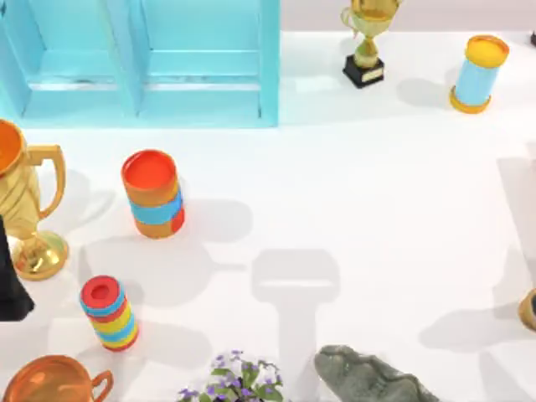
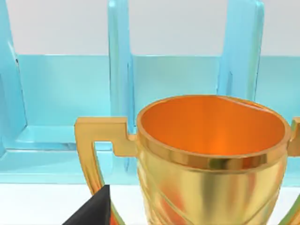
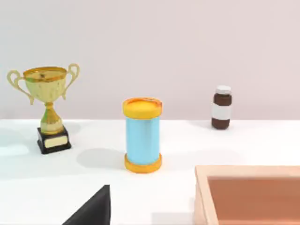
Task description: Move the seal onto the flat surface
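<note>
The seal is partly in view. The flat surface is the white tabletop (image 1: pixel 360 184), which has open room across its middle and right. My left arm is parked at the far left of the table, where a black part of its gripper (image 1: pixel 12 289) sits beside a large gold trophy (image 1: pixel 21 209). In the left wrist view a black edge of the left gripper (image 2: pixel 91 212) lies just before that trophy's cup (image 2: pixel 211 140). A black edge of my right gripper (image 3: pixel 91 208) hangs over the tabletop, short of a blue can (image 3: pixel 142 135).
A light blue shelf unit (image 1: pixel 142 59) stands at the back left. Around the table are an orange can (image 1: pixel 152 194), a striped cylinder (image 1: pixel 109 312), a copper cup (image 1: pixel 50 381), flowers (image 1: pixel 239 377), a grey-green seal figure (image 1: pixel 368 378), a small trophy (image 1: pixel 367 42), a brown bottle (image 3: pixel 221 107) and a peach box (image 3: pixel 248 194).
</note>
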